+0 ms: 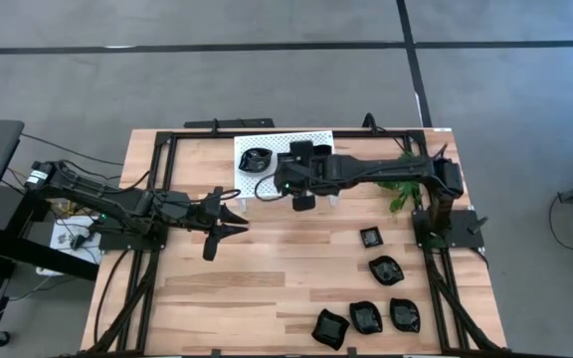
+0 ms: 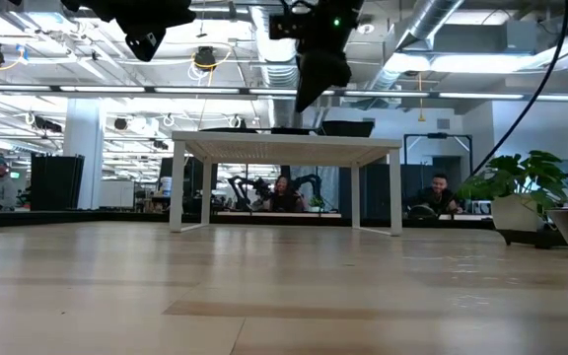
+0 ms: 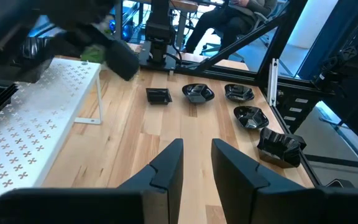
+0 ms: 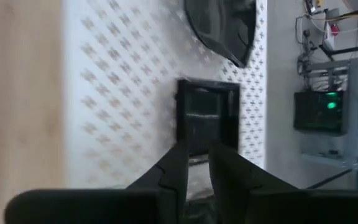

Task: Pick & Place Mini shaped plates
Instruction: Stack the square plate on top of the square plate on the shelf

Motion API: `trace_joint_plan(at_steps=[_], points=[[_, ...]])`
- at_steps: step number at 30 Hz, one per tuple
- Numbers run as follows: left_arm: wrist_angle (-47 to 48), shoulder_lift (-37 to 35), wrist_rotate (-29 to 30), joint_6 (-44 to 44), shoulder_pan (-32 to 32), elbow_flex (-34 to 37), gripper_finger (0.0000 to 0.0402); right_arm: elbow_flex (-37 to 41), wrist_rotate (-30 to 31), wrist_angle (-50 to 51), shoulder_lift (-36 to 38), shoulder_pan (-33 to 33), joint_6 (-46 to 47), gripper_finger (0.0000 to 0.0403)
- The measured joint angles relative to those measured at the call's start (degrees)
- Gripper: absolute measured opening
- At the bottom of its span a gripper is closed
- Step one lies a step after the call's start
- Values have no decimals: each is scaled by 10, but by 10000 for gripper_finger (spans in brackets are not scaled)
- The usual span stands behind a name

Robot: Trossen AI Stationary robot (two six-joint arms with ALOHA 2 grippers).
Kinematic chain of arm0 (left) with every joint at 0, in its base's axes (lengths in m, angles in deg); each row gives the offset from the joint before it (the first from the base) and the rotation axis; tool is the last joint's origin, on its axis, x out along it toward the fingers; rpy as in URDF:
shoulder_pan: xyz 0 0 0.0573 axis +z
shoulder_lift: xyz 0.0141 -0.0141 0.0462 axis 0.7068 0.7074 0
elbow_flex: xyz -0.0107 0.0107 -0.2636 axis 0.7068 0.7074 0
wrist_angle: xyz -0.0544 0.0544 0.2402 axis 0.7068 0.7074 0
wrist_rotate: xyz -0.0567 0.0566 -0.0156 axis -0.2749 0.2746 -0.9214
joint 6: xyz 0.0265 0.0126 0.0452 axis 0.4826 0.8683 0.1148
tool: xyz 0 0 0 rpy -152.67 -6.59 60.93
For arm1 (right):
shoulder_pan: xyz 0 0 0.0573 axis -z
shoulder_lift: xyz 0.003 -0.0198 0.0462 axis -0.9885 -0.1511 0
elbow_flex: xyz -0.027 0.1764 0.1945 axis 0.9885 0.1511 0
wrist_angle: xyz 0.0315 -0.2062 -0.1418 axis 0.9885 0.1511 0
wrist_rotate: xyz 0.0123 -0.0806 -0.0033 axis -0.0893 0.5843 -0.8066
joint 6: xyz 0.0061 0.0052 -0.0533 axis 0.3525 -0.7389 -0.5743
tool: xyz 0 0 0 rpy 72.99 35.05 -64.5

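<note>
A square black plate (image 4: pixel 207 121) lies flat on the white perforated rack (image 1: pixel 267 139) at the far edge of the table, and a rounded wavy-rimmed plate (image 1: pixel 256 158) sits beside it on the same rack, nearer the rack's left end. The right gripper (image 4: pixel 194 163) hovers right over the square plate's near rim; its fingers (image 4: pixel 174 165) stand a narrow gap apart, and whether they touch the rim cannot be told. Five more black plates wait on the wooden table (image 1: pixel 267 278) at the right front: a small square plate (image 1: pixel 371 238), a rounded one (image 1: pixel 385 269) just in front of it, and three plates (image 1: pixel 366 318) in a row near the front edge. A green plant (image 1: pixel 402 191) stands by the right arm's base. The left gripper (image 1: pixel 235 221) waits above the bare wood left of centre, its fingers (image 3: pixel 166 168) slightly apart and empty.
</note>
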State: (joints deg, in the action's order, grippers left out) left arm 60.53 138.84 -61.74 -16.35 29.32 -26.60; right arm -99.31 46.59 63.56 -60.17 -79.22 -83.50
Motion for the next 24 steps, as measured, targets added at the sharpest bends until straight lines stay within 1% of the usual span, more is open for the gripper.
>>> trace_joint_plan(at_steps=[2, 5, 7, 12, 16, 17, 19, 21, 24], points=[[0, 0, 0, 0, 0, 0, 85, -13, -1, 32, -1, -22, 32, 58], [0, 0, 0, 0, 0, 0, 85, -46, 1, 93, -1, -64, 54, 58], [0, 0, 0, 0, 0, 0, 85, -74, 1, 148, -1, -97, 89, 58], [0, 0, 0, 0, 0, 0, 85, -150, 1, 287, 0, -172, 263, 58], [0, 0, 0, 0, 0, 0, 85, -160, -16, 378, 0, -224, 366, 58], [0, 0, 0, 0, 0, 0, 85, -157, -24, 385, 0, -238, 387, 58], [0, 0, 0, 0, -1, 0, 85, -140, -46, 377, 8, -267, 399, 58], [0, 0, 0, 0, -2, 0, 85, -134, -54, 383, 20, -298, 421, 58], [1, 0, 0, 0, -2, 0, 85, -117, -20, 381, 61, -347, 478, 58]])
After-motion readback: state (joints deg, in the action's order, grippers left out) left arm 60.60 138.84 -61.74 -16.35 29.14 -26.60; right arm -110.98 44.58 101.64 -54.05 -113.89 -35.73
